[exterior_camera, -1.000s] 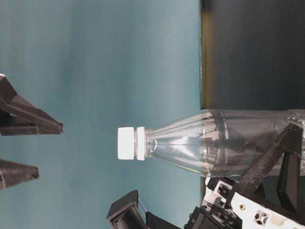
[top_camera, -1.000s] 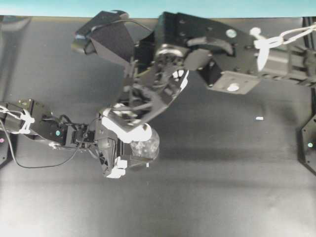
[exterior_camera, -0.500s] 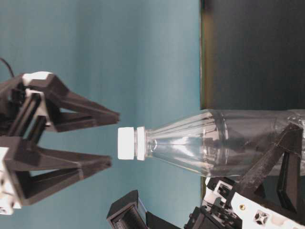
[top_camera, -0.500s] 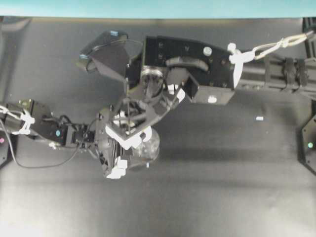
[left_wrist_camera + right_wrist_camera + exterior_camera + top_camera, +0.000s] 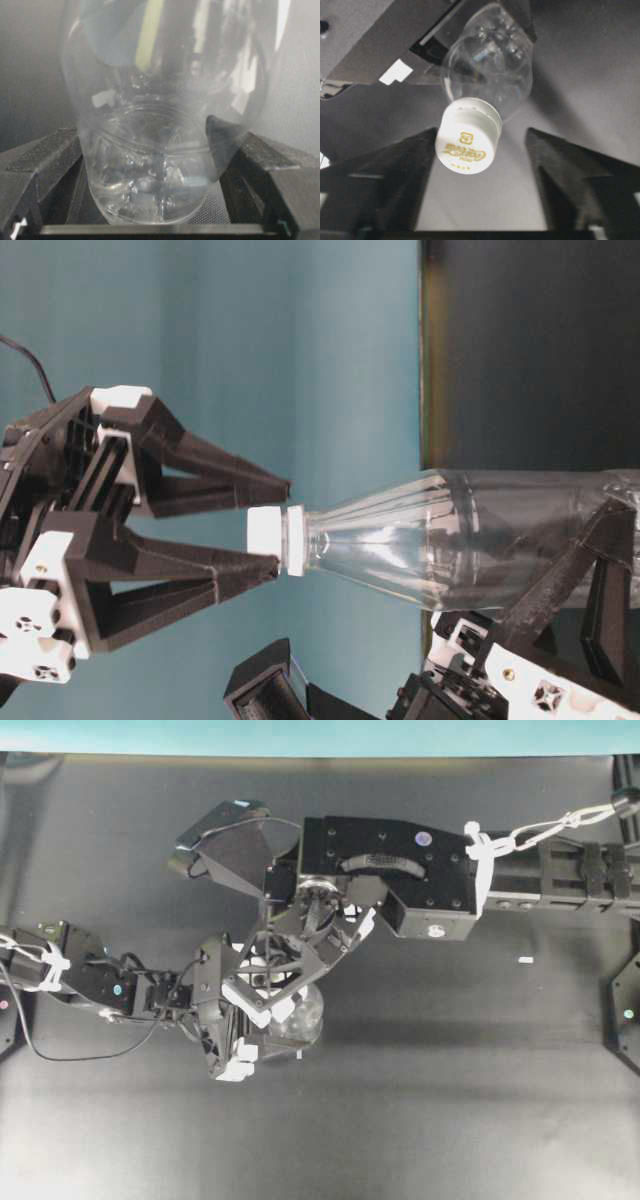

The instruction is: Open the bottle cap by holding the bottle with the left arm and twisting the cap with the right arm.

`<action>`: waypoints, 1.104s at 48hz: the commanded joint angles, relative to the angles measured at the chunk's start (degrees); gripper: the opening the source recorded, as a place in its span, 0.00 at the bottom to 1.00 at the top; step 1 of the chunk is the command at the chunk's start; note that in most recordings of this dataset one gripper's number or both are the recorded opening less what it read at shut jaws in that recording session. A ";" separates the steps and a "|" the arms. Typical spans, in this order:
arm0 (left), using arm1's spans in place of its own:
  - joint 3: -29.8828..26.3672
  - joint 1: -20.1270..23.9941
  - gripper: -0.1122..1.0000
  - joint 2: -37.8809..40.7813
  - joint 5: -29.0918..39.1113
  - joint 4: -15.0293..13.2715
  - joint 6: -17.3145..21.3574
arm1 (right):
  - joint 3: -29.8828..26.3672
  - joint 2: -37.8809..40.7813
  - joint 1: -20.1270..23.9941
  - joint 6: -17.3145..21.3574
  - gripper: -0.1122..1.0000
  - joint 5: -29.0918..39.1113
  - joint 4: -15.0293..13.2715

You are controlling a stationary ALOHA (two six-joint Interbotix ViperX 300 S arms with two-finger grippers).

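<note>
From overhead, the right arm (image 5: 420, 880) reaches in from the right edge and its right gripper (image 5: 268, 982) sits directly over the bottle (image 5: 300, 1015), hiding the cap from this angle; the left arm (image 5: 90, 982) comes in from the left edge, and its left gripper (image 5: 228, 1020) is clamped on the bottle body just below and beside the right gripper, on the dark table (image 5: 450, 1100). A tiny white scrap (image 5: 525, 960) lies well apart to the right. In the table-level view, which is turned on its side, the right gripper (image 5: 282, 525) stands spread, one fingertip on each side of the bottle cap (image 5: 266, 540), both tips reaching the cap's edges, though contact cannot be told. The clear bottle (image 5: 450, 540) extends away from the fingertips toward the left gripper's frame (image 5: 560, 640). The left wrist view shows the bottle (image 5: 160, 150) squeezed between the two black fingers (image 5: 45, 165), base farthest from the camera. The right wrist view shows the bottle cap (image 5: 468, 142) between the spread fingers (image 5: 395, 175), nearer the left one, with a gap to the other.
</note>
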 commanded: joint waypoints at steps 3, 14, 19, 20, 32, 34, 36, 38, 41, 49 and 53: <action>0.79 -1.14 0.86 1.14 0.97 0.18 -0.79 | -0.26 -0.26 0.62 -1.32 0.48 -0.79 -0.26; 1.05 -1.14 0.86 1.14 0.97 0.18 -0.88 | -0.79 -0.09 0.88 -9.05 0.43 -0.62 0.00; 1.05 -1.14 0.86 1.14 0.97 0.18 -0.88 | -1.49 0.09 0.88 -14.59 0.43 -0.26 0.09; 1.05 -1.14 0.86 1.14 0.97 0.18 -0.88 | -1.58 0.09 0.88 -15.91 0.43 -0.26 0.09; 1.05 -1.14 0.86 1.14 0.97 0.18 -0.79 | -2.29 0.26 1.41 -37.35 0.43 0.09 0.26; 1.05 -1.14 0.86 1.14 0.97 0.18 -0.79 | -2.29 0.26 1.58 -41.22 0.43 0.09 0.35; 1.05 -1.14 0.86 1.14 0.97 0.18 -0.79 | -2.29 0.26 1.67 -44.82 0.43 0.09 0.44; 1.05 -1.14 0.86 1.14 0.97 0.18 -0.79 | -2.29 0.26 1.85 -47.99 0.43 0.00 0.35; 1.05 -1.23 0.86 1.14 0.97 0.18 -0.79 | -2.29 0.26 2.02 -52.56 0.43 -0.18 0.44; 1.05 -1.14 0.86 1.14 0.97 0.18 -0.79 | -2.29 0.26 2.20 -61.61 0.43 -0.35 0.35; 1.05 -1.14 0.86 1.05 0.97 0.18 -0.79 | -2.29 0.18 2.20 -64.69 0.43 -0.18 0.35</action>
